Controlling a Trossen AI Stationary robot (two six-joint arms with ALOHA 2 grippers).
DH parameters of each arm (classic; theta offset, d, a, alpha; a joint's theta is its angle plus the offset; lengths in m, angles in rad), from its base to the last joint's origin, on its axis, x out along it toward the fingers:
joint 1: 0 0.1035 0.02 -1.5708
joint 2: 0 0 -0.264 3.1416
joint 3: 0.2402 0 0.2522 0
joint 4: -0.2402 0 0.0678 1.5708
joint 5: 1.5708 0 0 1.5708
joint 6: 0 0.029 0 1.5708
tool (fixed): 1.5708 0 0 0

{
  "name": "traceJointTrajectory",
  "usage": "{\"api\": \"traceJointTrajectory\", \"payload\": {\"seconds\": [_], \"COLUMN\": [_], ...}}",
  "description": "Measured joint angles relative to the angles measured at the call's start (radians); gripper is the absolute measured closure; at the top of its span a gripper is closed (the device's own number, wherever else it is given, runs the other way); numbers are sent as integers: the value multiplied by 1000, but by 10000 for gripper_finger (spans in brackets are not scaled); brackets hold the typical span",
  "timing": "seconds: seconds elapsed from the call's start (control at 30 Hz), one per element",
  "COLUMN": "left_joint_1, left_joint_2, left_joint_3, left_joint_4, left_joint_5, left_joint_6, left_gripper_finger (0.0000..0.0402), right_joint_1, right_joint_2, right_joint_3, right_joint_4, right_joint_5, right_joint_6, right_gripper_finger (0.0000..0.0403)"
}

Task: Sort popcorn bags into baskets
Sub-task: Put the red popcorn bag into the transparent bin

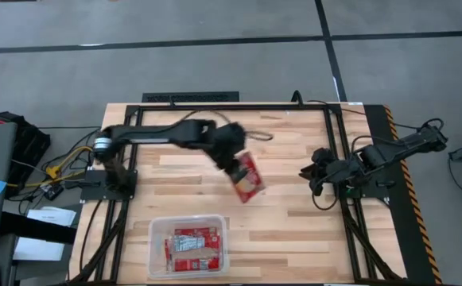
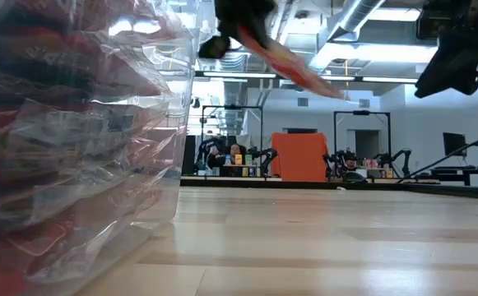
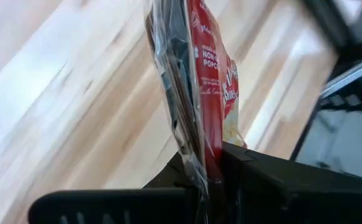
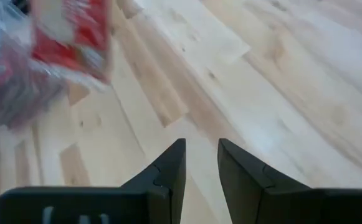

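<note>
Packet in transit toward the tub

One popcorn bag [image 1: 248,177] is held clear of the tabletop [image 1: 294,214] by the left gripper [image 1: 235,167], whose fingers [image 3: 274,180] are clamped on the packet's lower edge, as the left wrist view shows. The bag hangs tilted above the middle of the tabletop, well apart from the clear tub [image 1: 157,266] near the front edge, in which several red packets [image 1: 195,243] are already laid. No other loose packets are seen on the wood. The step in hand is judged to be the carry: the packet is lifted but not yet delivered. The next move calls for the bag to be brought over the tub's open top, lowered inside its rim, and only then released, so that it lands flat on the others. The right gripper [image 1: 320,176] waits at the right side of the tabletop, its fingers [image 4: 171,168] slightly apart and holding nothing.
</note>
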Motion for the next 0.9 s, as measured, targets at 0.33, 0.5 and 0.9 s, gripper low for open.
{"api": "traceJointTrajectory", "payload": {"seconds": [0.33, 0.5, 0.9], "left_joint_1": [-314, -427, -723], "left_joint_2": [-248, -291, -272], "left_joint_3": [1, 1, 1], "left_joint_4": [-352, -403, -446], "left_joint_5": [-104, -305, -498], "left_joint_6": [-201, -557, -1093], "left_gripper_finger": [393, 394, 392], "right_joint_1": [-2, -2, 0], "right_joint_2": [1, 23, 63], "right_joint_3": [-1, -2, -2], "right_joint_4": [-4, -3, -4], "right_joint_5": [32, 33, 30], "right_joint_6": [-98, -122, -128], "right_gripper_finger": [285, 285, 285]}}
